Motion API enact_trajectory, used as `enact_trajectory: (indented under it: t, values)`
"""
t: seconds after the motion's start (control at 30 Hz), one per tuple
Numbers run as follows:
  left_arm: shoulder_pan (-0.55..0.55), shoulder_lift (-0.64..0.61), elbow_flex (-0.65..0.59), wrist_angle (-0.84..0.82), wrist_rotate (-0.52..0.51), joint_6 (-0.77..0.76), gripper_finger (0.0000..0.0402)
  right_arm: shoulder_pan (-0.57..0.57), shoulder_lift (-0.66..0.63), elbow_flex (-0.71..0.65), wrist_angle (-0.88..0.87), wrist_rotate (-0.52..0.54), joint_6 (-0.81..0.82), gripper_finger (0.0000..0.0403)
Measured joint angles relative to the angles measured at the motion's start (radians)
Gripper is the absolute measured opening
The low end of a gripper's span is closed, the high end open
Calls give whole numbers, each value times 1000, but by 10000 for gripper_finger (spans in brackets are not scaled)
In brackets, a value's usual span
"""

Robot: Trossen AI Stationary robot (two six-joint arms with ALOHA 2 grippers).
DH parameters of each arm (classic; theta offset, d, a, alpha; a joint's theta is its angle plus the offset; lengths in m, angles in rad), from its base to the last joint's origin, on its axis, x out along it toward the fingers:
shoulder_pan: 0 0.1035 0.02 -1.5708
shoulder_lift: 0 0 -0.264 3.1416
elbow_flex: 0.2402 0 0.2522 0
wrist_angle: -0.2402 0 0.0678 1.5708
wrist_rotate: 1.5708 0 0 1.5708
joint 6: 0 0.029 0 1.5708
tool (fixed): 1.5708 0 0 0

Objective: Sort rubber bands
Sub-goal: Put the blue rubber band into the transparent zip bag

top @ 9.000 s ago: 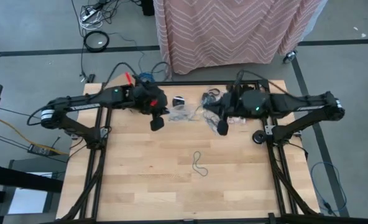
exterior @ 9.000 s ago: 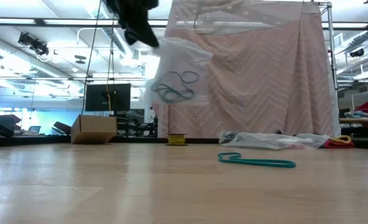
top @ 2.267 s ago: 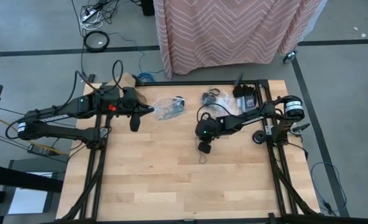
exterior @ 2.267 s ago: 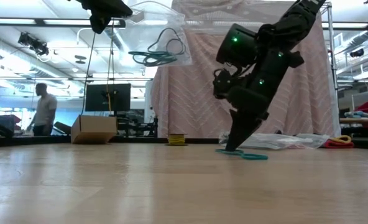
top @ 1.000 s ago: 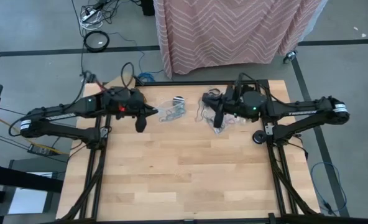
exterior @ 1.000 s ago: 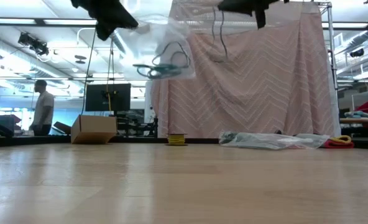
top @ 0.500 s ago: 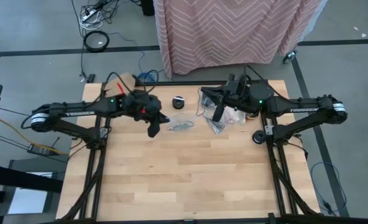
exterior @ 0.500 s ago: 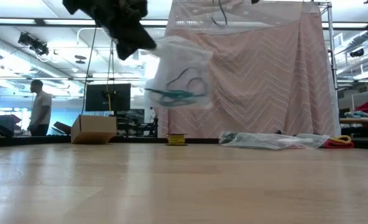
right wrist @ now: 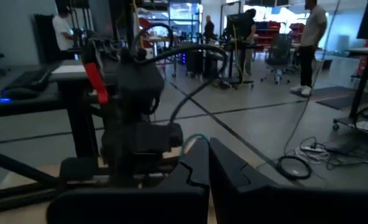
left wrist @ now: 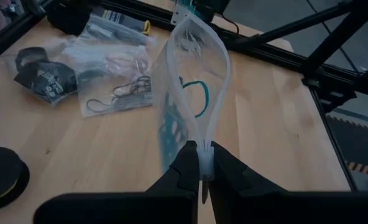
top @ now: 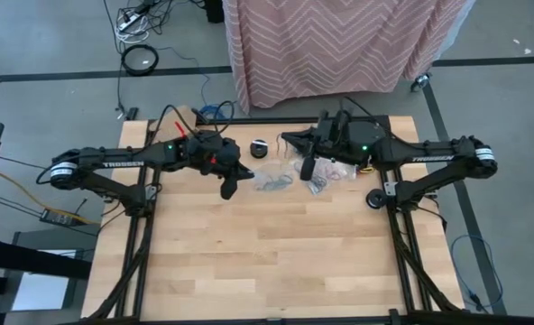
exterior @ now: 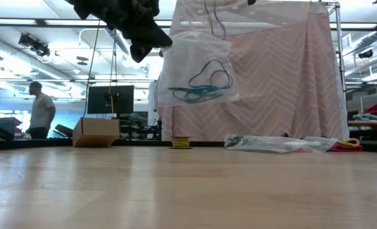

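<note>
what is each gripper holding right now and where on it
The left gripper pinches a clear plastic bag by its top edge. The right gripper pinches a teal rubber band at one end.

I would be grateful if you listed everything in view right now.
Held bag: one, clear, hanging from the left claw above the table.
Teal bands: several, teal, inside that bag.
Single band: one, teal, pinched in the right claw.
Loose bags: a few, clear, lying at the table's rear, bands inside.
Disc: one, black, rear of the table.
Cloth: one, pink, behind the table.
Box: one, brown, background.
People: several, far background.
Left claw: shut on the held bag.
Right claw: shut, raised.
</note>
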Motion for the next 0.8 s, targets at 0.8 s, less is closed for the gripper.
enact_trajectory:
  t: [0.8]
  values:
    - [0, 0, 0, 47, -12, -1, 22, 0, 26, -1, 2, -31, 26, 0]
